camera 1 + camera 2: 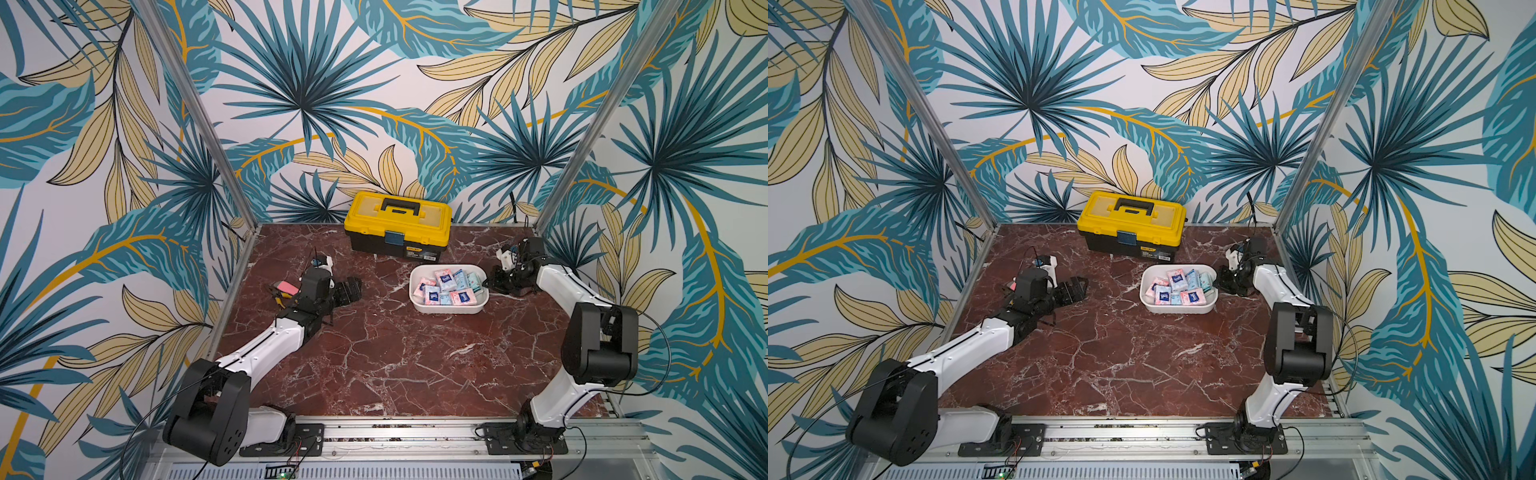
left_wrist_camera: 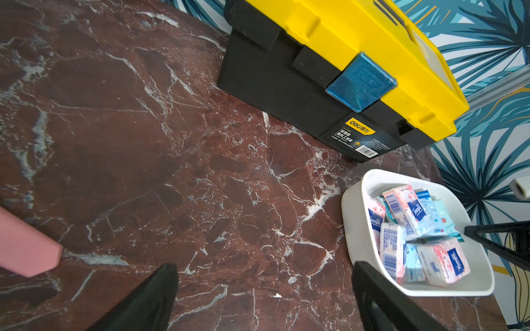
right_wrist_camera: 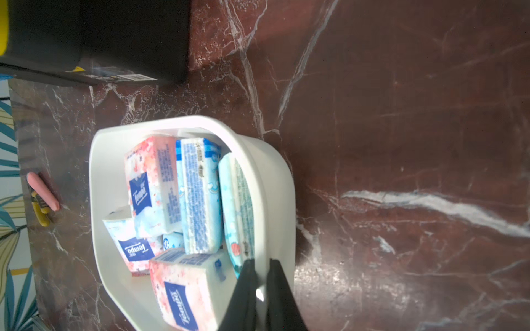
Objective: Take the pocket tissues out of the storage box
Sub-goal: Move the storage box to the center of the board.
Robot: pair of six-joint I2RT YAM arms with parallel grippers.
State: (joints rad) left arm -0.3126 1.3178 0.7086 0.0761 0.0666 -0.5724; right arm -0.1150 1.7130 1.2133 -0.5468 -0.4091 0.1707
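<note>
The right claw (image 3: pixel 262 266), its two black fingers (image 3: pixel 248 286) drawn almost together, pinches the side wall of the shallow white plastic storage box (image 3: pixel 109 172) with rounded corners. The right wrist view shows one finger inside the rim and one outside. The pocket tissues (image 3: pixel 155 183), soft flat packets in pink floral and light-blue wrappers with dark blue labels, all lie inside the box, heaped and overlapping. The closest sits just beside the inner finger, and a few stand on edge against the gripped wall. In both top views the box rests on the red-brown, white-veined marble tabletop (image 1: pixel 395 353), directly to the left of the right claw. The left claw (image 1: pixel 351 286) hovers well above the marble, well apart from the box and pointing toward it. Its jaws are spread wide and hold nothing, and bare stone shows between its fingers in the left wrist view. It does not touch the surface. A large black toolbox (image 1: pixel 397 224) with a yellow lid, black handle and blue latch stands beyond both claws, against the leaf-patterned back wall and near the box's far side. Behind the left claw, beside its wrist, a flat pink tool (image 1: pixel 286 286) lies against a pair of yellow-handled pliers (image 1: pixel 279 298).
</note>
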